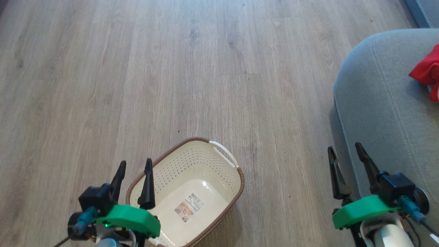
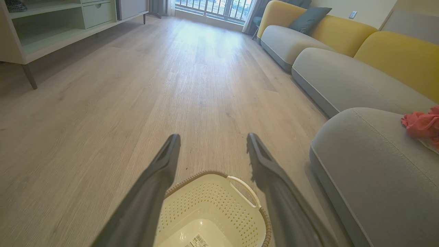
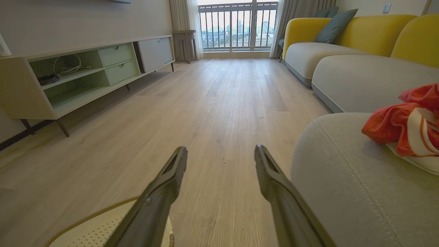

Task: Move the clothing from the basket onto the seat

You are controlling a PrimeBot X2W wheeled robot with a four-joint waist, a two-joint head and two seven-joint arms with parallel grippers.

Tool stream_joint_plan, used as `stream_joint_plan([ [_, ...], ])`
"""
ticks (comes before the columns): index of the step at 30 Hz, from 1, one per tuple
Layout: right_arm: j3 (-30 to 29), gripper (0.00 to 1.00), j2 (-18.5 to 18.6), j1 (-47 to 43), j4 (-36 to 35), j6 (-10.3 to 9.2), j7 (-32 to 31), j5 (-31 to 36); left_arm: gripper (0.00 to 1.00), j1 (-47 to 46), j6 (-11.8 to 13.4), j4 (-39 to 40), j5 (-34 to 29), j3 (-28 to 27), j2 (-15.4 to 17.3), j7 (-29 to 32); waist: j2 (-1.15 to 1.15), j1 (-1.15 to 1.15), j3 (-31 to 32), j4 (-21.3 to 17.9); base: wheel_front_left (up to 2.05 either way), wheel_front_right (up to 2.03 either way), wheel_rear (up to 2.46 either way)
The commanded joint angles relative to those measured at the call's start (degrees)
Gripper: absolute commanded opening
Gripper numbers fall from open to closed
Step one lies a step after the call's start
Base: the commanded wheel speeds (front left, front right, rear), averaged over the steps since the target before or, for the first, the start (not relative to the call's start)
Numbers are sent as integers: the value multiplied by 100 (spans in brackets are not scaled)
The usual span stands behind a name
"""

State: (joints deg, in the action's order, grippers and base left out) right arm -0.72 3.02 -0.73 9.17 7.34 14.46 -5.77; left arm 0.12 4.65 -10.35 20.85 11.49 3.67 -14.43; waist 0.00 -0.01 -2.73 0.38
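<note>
A: The claws?

B: Left gripper lower left, right gripper lower right, both spread wide and holding nothing.

A: And the load?

B: The cream perforated plastic basket at bottom centre has only its sticker inside. The bright red white-striped fabric clothing lies at the right edge on the grey-green upholstered seat. The task looks unfinished, and the clothing is left to grasp.

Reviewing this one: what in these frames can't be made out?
- clothing: cut by the right edge in every view; garment count unclear.
- basket: near end cut by the head view's bottom edge, partly behind the left gripper.
- label sticker: print too small to read, head view.
</note>
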Motion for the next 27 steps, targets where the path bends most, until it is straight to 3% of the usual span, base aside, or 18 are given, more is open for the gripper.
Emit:
stream_joint_plan([
  [1,173,100,-7,158,-156,14,53,14,100,-121,-63,148,-57,-226,-41,-56,0,1,-4,-2,0,0,0],
  [13,276,100,-4,294,-155,14,53,14,100,-260,-32,-531,349,-427,-72,-13,0,1,-308,-148,0,0,0],
  [20,399,100,-6,626,-306,14,53,32,100,-944,150,-1685,876,-647,-76,334,0,1,-1165,-271,0,0,0],
  [27,494,100,9,1012,-414,14,53,58,100,-1899,306,-3319,994,-782,58,653,0,1,-2010,-359,0,0,0],
])
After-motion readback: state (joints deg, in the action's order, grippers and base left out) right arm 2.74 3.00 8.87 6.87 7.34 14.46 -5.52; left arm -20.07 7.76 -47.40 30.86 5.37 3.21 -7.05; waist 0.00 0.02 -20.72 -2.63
